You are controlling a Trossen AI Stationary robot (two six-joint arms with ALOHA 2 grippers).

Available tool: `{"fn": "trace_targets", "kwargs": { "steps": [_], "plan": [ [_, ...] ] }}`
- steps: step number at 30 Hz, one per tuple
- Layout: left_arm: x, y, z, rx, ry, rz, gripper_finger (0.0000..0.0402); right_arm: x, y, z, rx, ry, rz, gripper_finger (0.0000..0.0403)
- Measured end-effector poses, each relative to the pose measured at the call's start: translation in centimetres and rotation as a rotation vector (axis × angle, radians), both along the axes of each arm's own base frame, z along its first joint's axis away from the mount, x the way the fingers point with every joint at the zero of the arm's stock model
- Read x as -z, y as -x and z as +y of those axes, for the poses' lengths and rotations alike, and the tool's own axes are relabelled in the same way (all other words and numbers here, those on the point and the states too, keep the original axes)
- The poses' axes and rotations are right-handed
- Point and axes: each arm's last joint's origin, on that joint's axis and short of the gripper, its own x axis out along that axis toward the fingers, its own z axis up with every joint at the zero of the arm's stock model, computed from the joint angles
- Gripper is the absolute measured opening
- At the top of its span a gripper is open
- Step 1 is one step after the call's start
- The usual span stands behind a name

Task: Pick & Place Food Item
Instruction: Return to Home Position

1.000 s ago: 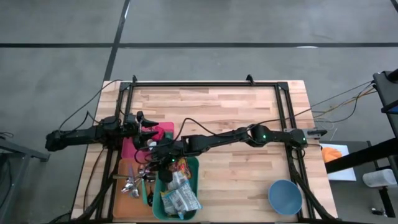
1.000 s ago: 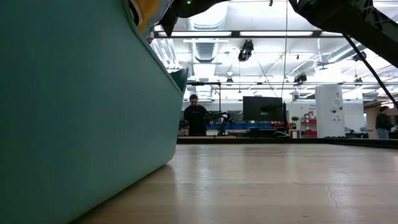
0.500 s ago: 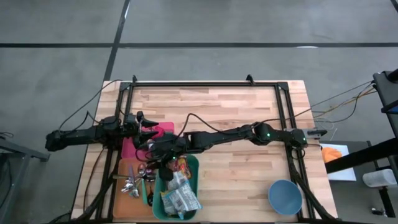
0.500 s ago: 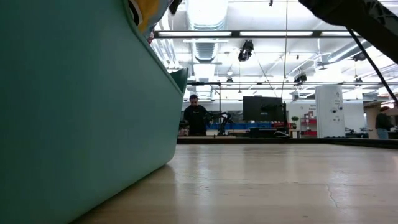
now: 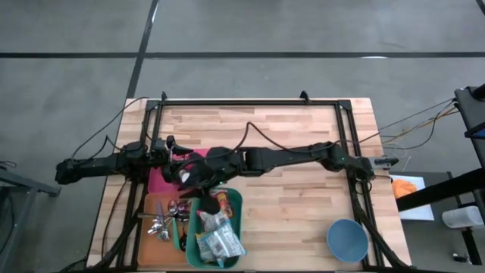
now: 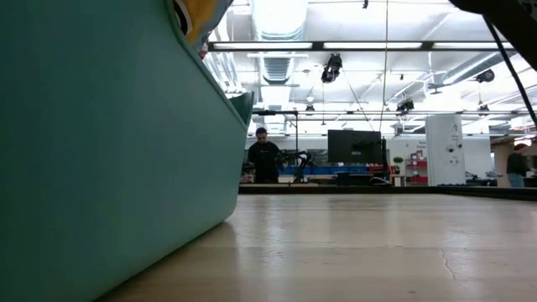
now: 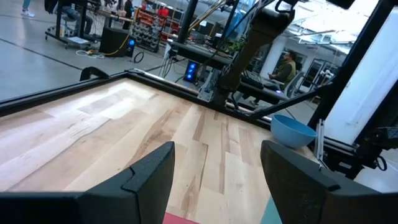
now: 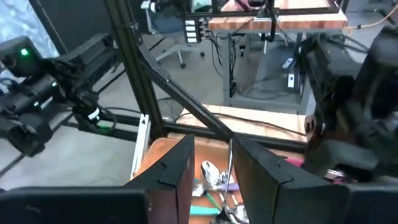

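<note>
Pulled back since a second ago, the right gripper (image 5: 197, 178) now hangs over the orange bin's (image 5: 144, 233) edge beside the pink bin (image 5: 158, 179), no longer low over the bins. All the spoons (image 5: 162, 220) in view lie heaped in the orange bin, below its narrowly parted, empty jaws and clear of them. Sorting looks finished, though the heap is too tangled to count, so only the retreat home seems left. Over the pink bin the left gripper (image 7: 217, 155) waits, partly open and empty.

Table (image 5: 288, 129) middle bare; bins (image 5: 238, 216) crowd left edge; bowl (image 5: 347, 239) right corner.
</note>
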Motion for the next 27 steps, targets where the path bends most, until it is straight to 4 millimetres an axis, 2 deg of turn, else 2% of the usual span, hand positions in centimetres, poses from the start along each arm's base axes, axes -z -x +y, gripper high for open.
{"fn": "trace_targets", "kwargs": {
  "steps": [14, 22, 27],
  "plan": [
    [0.0, 0.0, 0.0, -0.001, 0.0, 0.0, 0.0239, -6.2, 4.3, -0.6, -0.031, 0.106, -0.055, 0.0107],
    [0.0, 0.0, 0.0, -0.001, 0.0, 0.0, 0.0239, -8.9, 6.6, -0.8, -0.042, 0.138, -0.081, 0.0107],
    [0.0, 0.0, 0.0, -0.001, 0.0, 0.0, 0.0239, -9.5, 7.6, -1.0, -0.043, 0.141, -0.076, 0.0107]
  ]
}}
